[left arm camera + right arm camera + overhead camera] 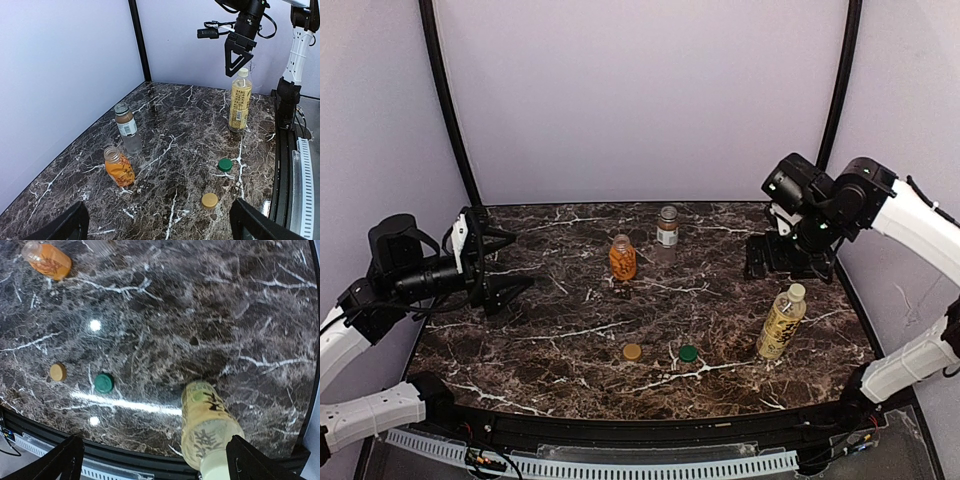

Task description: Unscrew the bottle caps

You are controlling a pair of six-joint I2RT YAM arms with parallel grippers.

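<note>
The taller yellow-labelled bottle (781, 322) stands at the right front with its white cap (797, 292) on. My right gripper (785, 262) hangs open just above and behind it. In the right wrist view that bottle (207, 425) rises close to the right finger, untouched, and the right gripper (165, 465) holds nothing. The short orange bottle (622, 258) stands mid-table with an open mouth, and the brownish white-labelled bottle (667, 228) stands behind it. A gold cap (632, 351) and a green cap (688, 353) lie loose near the front. My left gripper (520, 268) is open at the left, well clear of everything.
Black frame poles (445, 100) rise at the back corners against pale walls. A black rail (650, 430) borders the marble table's near edge. In the left wrist view the right arm's base (285, 100) stands beside the yellow-labelled bottle (240, 102).
</note>
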